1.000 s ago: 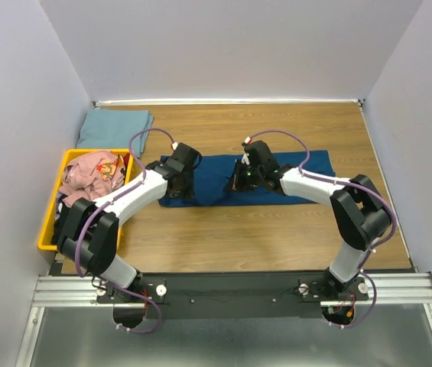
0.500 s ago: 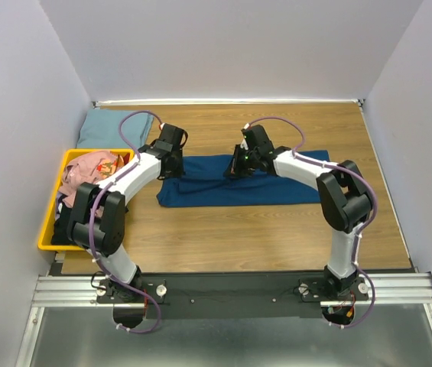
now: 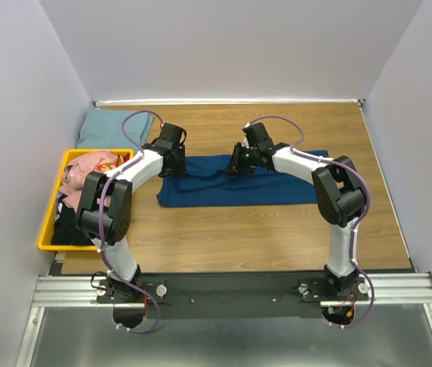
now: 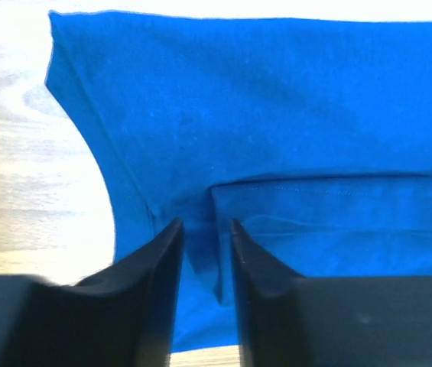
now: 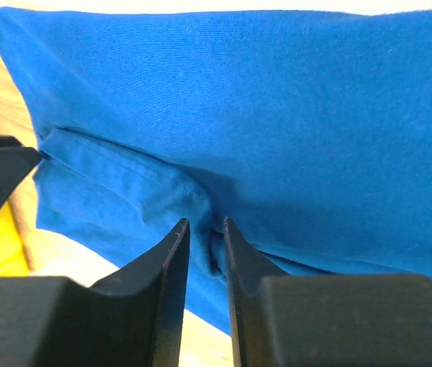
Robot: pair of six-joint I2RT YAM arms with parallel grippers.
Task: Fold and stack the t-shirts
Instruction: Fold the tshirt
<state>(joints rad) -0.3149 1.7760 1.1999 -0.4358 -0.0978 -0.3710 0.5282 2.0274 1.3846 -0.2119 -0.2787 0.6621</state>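
Lying flat on the wooden table [image 3: 277,237], folded into a long narrow band: the navy t-shirt [image 3: 269,191]. Sits about mid-table, slightly toward 12 o'clock. Runs its long axis from 9 to 3 o'clock, close to parallel with the far wall. Cannot tell which end is neck and which is hem. Shows a stitched flap doubled over near the 9 o'clock end, and shows bright blue in both wrist views.

Hovering over the middle of the shirt's width, toward the 9 o'clock end: the left gripper [image 3: 171,159]. Keeps its fingers [image 4: 162,290] only narrowly parted, the edge of the doubled flap lying in the gap, nothing clamped.

Meeting the shirt well inside its far edge, nearer the middle: the right gripper [image 3: 237,164]. Holds its fingers [image 5: 171,290] a narrow slit apart too, a small ridge of cloth rising between the tips. Cannot tell whether that ridge is pinched or merely lying there.

Standing at 9 o'clock of the shirt, apart from it: a yellow bin [image 3: 46,233]. Holds a crumpled pink t-shirt [image 3: 86,172] and, toward 6 o'clock, a black t-shirt [image 3: 66,225].

Resting at 10 o'clock in the far corner, just beyond the bin: a folded pale grey-blue t-shirt [image 3: 112,126].

Crossing above the bin's 3 o'clock rim: the left arm.
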